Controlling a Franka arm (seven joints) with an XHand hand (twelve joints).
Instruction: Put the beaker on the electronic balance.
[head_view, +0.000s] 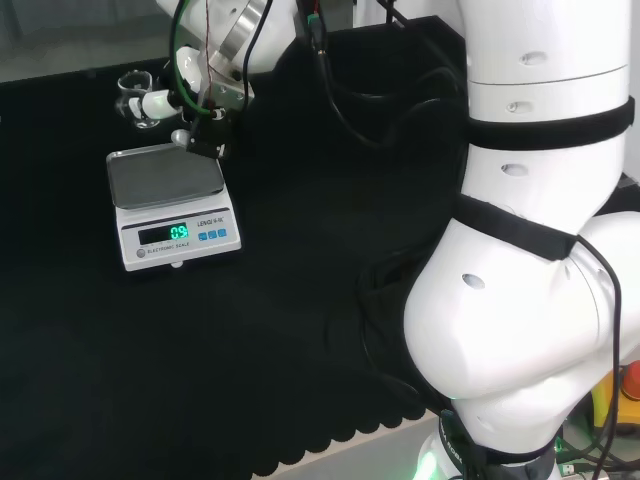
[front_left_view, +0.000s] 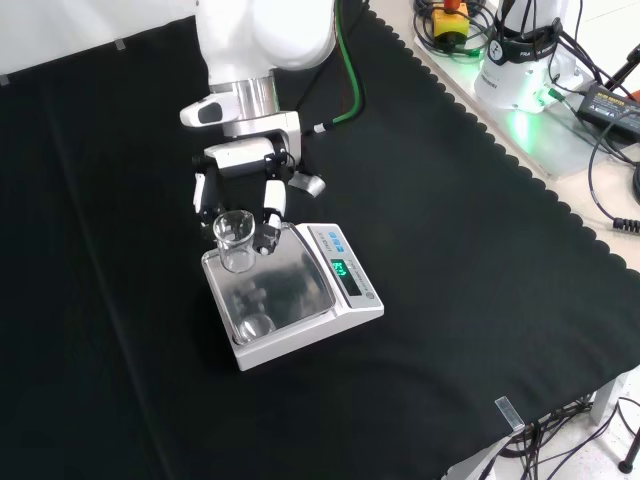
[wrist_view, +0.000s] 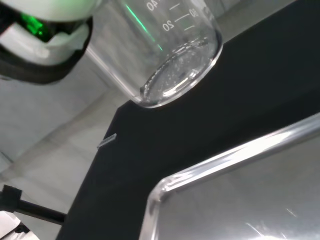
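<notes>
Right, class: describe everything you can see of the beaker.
The beaker is small, clear glass, with printed graduation marks on its wall and a round flat base. It looks empty. It is upright, held by the hand, lifted over the far edge of the balance pan, its base not touching the pan.

In the wrist view the beaker (wrist_view: 165, 55) is cut off at twelve o'clock, its rim unseen; the pan (wrist_view: 240, 200) runs off at five o'clock. The balance (head_view: 175, 235) readout shows green digits in the head view.
</notes>
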